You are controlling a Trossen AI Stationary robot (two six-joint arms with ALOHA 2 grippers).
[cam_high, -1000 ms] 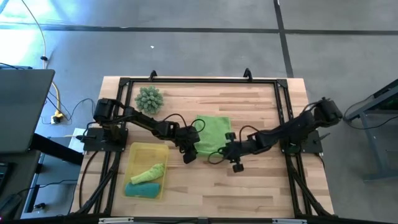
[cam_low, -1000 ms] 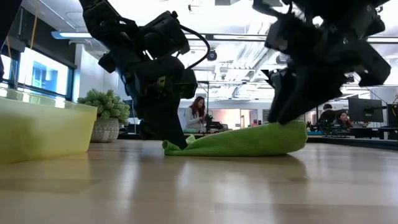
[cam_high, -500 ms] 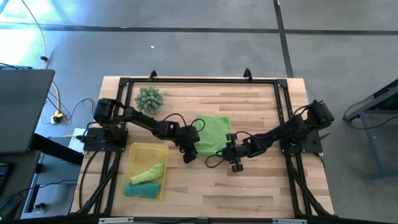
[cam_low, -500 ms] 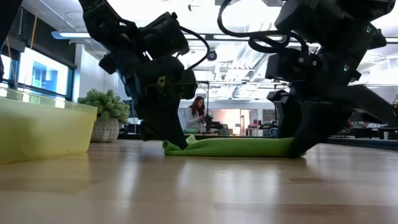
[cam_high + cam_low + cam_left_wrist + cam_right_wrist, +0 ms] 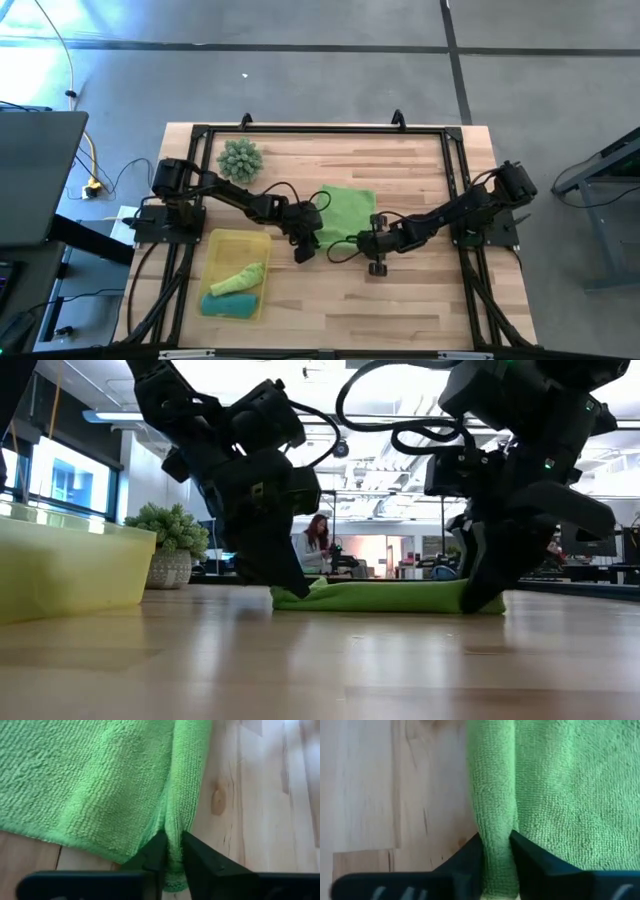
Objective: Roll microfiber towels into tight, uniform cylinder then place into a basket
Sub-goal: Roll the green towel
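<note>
A lime green towel [image 5: 345,212] lies mostly flat at the centre of the frame on the bench [image 5: 400,290], its near edge folded into a narrow roll. The left end effector [image 5: 171,851] pinches the roll's left end between nearly closed fingers; the right end effector [image 5: 496,851] pinches its right end likewise. At lower left, the yellow basket [image 5: 258,243] holds a second lime green towel [image 5: 240,275] and a teal towel [image 5: 228,305], both rolled. A spiky pale-green potted plant sits at upper left.
</note>
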